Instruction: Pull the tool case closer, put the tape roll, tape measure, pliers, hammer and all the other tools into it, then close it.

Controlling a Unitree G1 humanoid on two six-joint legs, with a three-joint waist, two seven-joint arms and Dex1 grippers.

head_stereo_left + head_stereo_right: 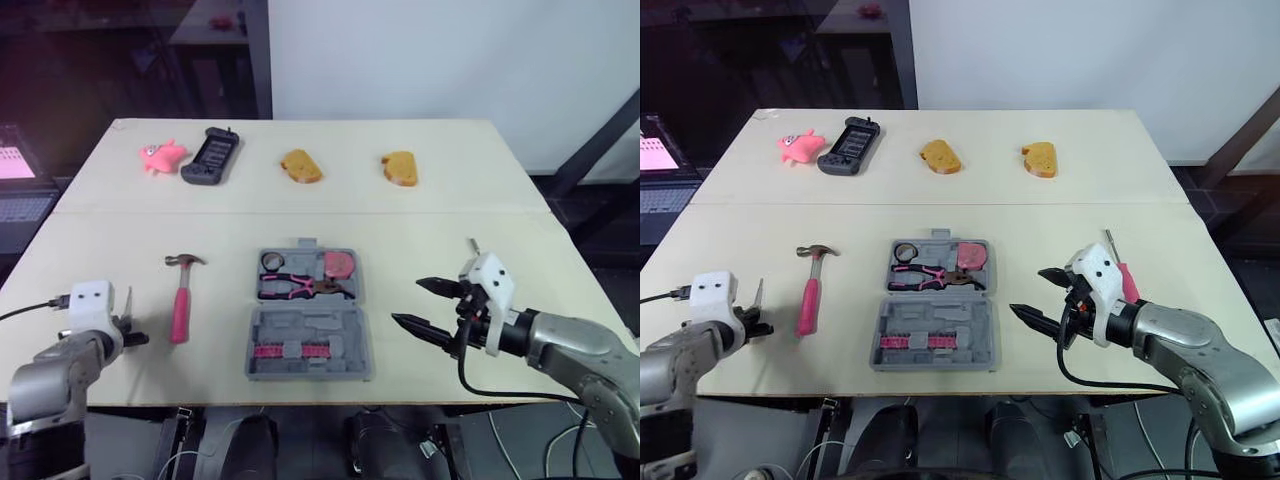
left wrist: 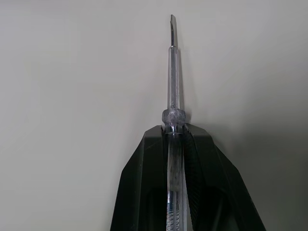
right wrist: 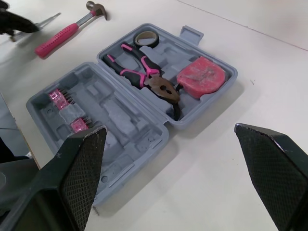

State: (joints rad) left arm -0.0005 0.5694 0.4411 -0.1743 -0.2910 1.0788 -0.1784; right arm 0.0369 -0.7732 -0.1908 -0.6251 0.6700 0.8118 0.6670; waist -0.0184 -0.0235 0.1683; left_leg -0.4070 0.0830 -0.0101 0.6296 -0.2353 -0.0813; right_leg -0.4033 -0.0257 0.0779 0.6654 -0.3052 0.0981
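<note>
left pincer [image 2: 173, 129] clamped on clear-handled steel screwdriver [image 2: 172, 72] | right pincer [image 1: 408, 302] wide open, empty | risk: slick handle may slip while crossing pink-handled hammer [image 1: 180, 310] toward grey plastic tool case [image 1: 345, 335]

A wide, pale cream rectangular worktable [image 1: 450, 230] stands in a room that is bright on one side and dark on the other.
The tabletop is matte and evenly lit. A thin straight seam [image 1: 420, 212] runs across it from side to side, splitting it into a far part and a near part. Behind the table's right half rises a plain white wall [image 1: 450, 60], smooth and bare. A black upright metal post [image 1: 258, 60] marks where the wall ends. Left of the post the room falls into deep shadow, with a dim grey surface [image 1: 200, 30] far back. At the left edge sits an open dark laptop [image 1: 20, 205], its screen glowing pink. On the right, a dark slanted beam [image 1: 600, 140] crosses above dark floor [image 1: 590, 215].
</note>
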